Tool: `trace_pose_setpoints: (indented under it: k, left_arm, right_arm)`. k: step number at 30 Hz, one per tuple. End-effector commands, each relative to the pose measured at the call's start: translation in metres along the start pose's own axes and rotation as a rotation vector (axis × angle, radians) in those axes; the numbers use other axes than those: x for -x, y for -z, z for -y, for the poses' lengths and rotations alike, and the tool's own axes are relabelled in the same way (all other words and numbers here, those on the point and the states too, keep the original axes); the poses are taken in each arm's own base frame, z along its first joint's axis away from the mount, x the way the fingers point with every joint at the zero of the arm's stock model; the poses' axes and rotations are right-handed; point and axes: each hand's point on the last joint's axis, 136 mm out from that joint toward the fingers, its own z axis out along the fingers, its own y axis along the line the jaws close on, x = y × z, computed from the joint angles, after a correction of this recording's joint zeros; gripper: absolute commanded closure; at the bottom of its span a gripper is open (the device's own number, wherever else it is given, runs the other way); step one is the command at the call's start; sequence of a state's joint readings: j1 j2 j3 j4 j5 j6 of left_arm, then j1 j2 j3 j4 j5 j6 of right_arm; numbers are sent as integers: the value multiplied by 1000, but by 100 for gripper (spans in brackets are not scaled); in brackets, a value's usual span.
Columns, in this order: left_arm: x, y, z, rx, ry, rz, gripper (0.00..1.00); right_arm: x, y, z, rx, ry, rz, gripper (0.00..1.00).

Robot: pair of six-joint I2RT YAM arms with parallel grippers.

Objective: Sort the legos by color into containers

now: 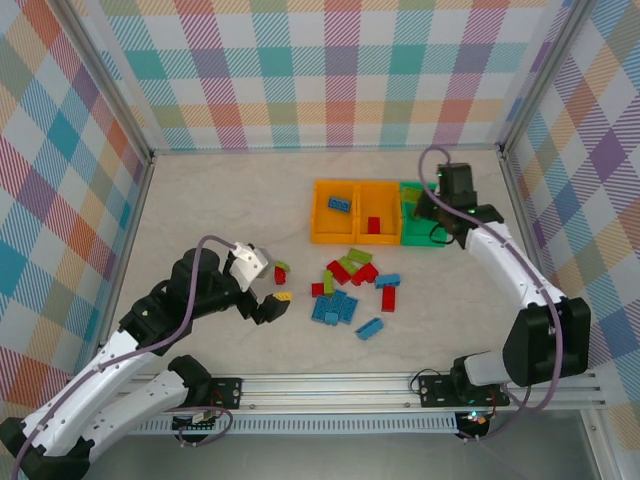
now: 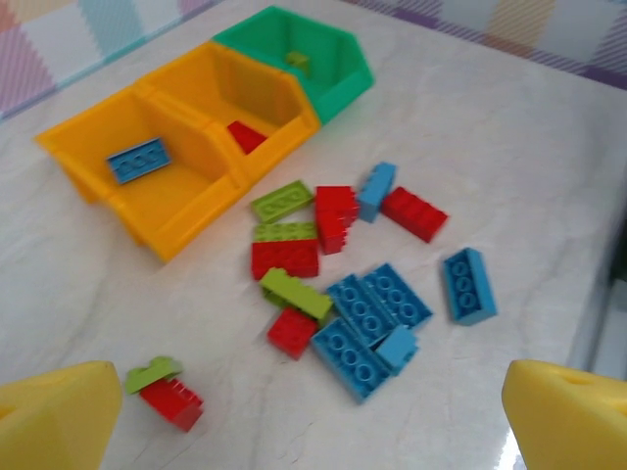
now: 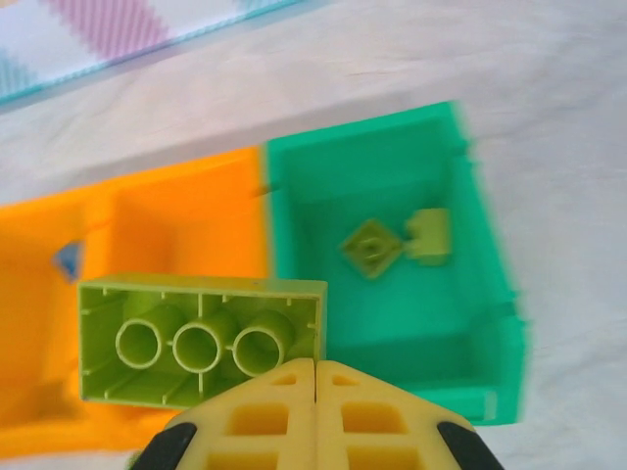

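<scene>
Left arm (image 1: 190, 290): reaches in from the near left corner. The left jaws stand fully open and hold nothing, and the yellow fingertips (image 2: 59, 416) frame the wrist view high over the surface (image 1: 200, 200).
Stray pair (image 2: 167, 392): a red brick with a small green one on it lies apart from the rest, just ahead of the left jaws.
Loose bricks (image 1: 350, 290): blue, red and olive-green pieces are scattered mid-surface. Several blue ones (image 2: 372, 313) are bunched at the near side.
Left orange bin (image 2: 176, 211): one blue brick (image 2: 138, 160) lies inside.
Middle orange bin (image 2: 274, 147): touches its neighbours in the row and holds one red brick (image 2: 247, 135).
Green bin (image 3: 392, 333): sits at the right end of the row, with two small olive-green pieces (image 3: 372, 247) on its floor.
Right arm (image 1: 520, 290): stretches to the far row. The right jaws are pressed together on the edge of an olive-green brick (image 3: 201, 338). It is held underside to the wrist camera, seen against the orange bin and just beside the green bin's wall.
</scene>
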State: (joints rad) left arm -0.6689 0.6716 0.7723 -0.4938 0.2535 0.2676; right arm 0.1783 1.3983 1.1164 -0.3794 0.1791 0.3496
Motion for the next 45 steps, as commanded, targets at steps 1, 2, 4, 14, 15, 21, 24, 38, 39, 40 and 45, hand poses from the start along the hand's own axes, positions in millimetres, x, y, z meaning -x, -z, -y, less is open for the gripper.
trace_pose_setpoints:
  k: [1,2,4,14,15,21,24,38,39,40,45]
  left_arm:
    - [5,2,19,-109,-55,47,0]
    - [5,2,18,-108,-56,48,0]
    - [6,2,16,-93,-55,47,0]
    - [7,3,4,-23,-44,54,0]
    - [7,3,4,-19,-43,54,0]
    - [6,3,-12,73,3,44,0]
    - [3,1,-38,207,116,2,0]
    - [-64,-40,-86,560,713,-360,2]
    - [-73,-48,-84,547,732,-357,4]
    - [-82,-57,-81,528,742,-363,5]
    - [-120,-88,-83,533,725,-452,16]
  right_arm:
    - [-1,-23,20,4,-40,-55,100]
    - [0,-31,27,-7,-57,-70,100]
    - [-2,-45,32,-13,-78,-100,100]
    - [7,-53,32,-17,-114,-108,66]
    - [9,-49,29,-5,-112,-103,66]
    - [-11,-5,-15,223,-118,-135,58]
    - [-46,22,-42,310,-85,-193,53]
    - [-227,131,-130,585,210,-550,25]
    - [-231,133,-131,586,220,-562,23]
    - [-235,135,-130,583,226,-568,21]
    - [-229,133,-133,591,237,-534,14]
